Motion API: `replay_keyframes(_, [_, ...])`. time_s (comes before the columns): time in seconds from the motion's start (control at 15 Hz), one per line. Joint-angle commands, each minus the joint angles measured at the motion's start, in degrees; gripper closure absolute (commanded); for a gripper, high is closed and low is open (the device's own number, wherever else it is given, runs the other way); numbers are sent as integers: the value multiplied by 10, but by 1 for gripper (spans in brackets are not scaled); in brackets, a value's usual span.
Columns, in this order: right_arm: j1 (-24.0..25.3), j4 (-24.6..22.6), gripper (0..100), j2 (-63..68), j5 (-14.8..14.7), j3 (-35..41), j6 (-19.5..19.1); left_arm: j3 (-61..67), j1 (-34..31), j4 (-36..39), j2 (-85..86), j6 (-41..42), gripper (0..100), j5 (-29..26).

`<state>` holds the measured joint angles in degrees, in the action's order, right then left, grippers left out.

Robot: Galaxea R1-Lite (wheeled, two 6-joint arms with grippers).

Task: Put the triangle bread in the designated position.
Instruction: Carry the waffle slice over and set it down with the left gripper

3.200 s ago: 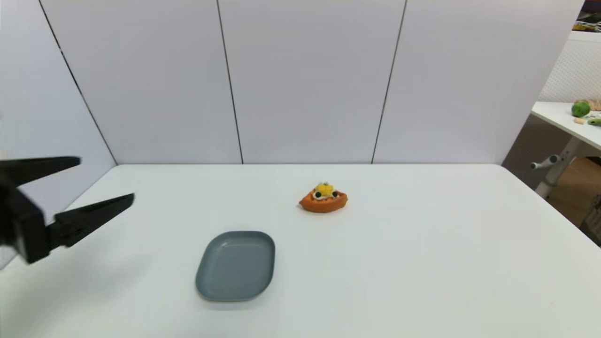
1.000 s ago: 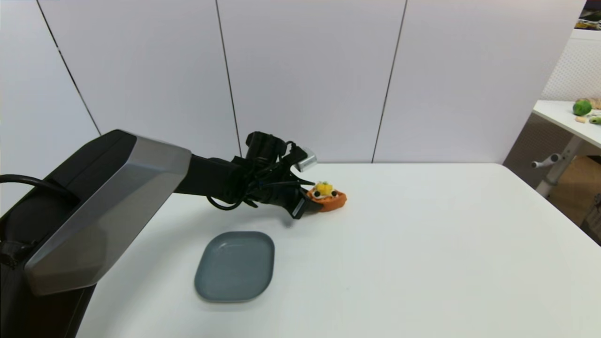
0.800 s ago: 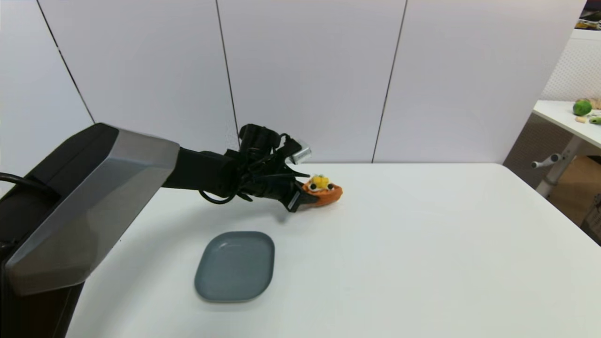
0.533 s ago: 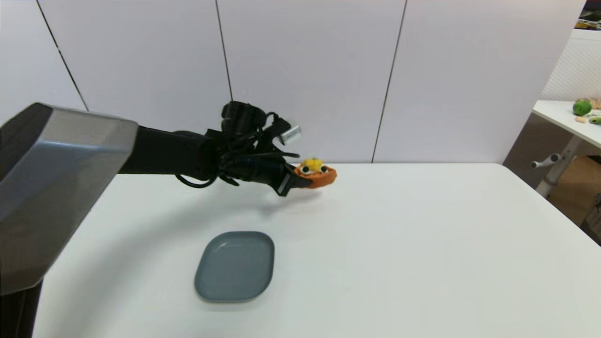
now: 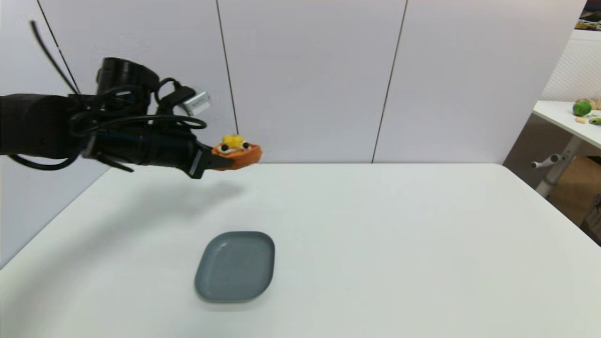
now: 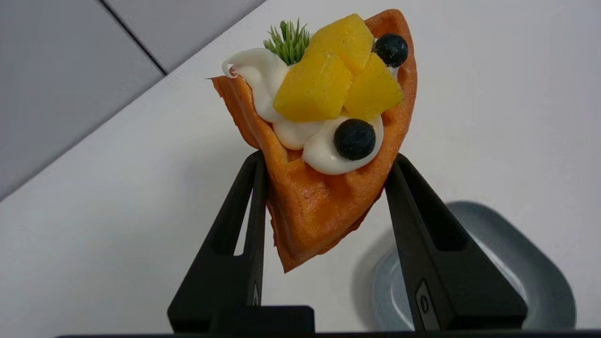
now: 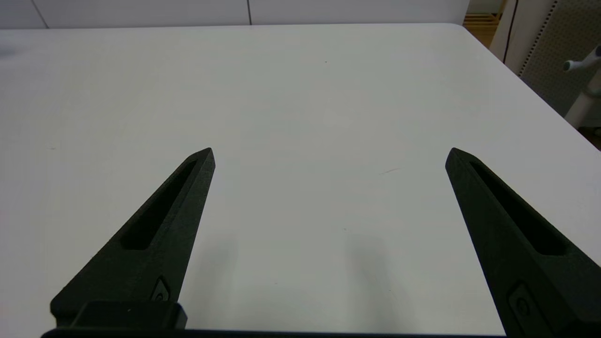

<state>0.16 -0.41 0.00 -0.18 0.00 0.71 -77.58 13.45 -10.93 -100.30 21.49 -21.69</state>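
Note:
The triangle bread (image 5: 238,153) is an orange-brown wedge topped with white cream, yellow chunks, black berries and a green sprig. It hangs in the air above the table's far left part, with my left gripper (image 5: 220,161) shut on its narrow end. In the left wrist view the two black fingers (image 6: 235,234) clamp the bread (image 6: 324,141) from both sides. My right gripper (image 7: 328,155) is open over bare white tabletop and does not show in the head view. The designated position has no mark of its own that I can see.
A grey-blue plate (image 5: 235,265) lies on the white table (image 5: 399,234) near the front, left of centre, and shows under the bread in the left wrist view (image 6: 516,277). White wall panels stand behind the table. A second table (image 5: 568,119) with small items stands far right.
My left gripper closed on the bread, lifted it off the table and carried it up and to the left. The plate has not moved.

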Motion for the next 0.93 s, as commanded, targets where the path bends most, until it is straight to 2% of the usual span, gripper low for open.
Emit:
replay_keyframes(0.07, [0, 0, 0, 1, 0, 1, 0, 176, -98, 7, 165, -3, 100, 2])
replay_keyframes(0.27, [0, 0, 0, 1, 0, 0, 0, 270, -132, 43, 205, -21, 100, 1])
replay_keyframes(0.47, [0, 0, 0, 0, 0, 1, 0, 341, -133, 103, 212, -51, 100, 1])
replay_keyframes(0.93, [0, 0, 0, 1, 0, 0, 0, 464, -130, 234, 176, -66, 100, 0])
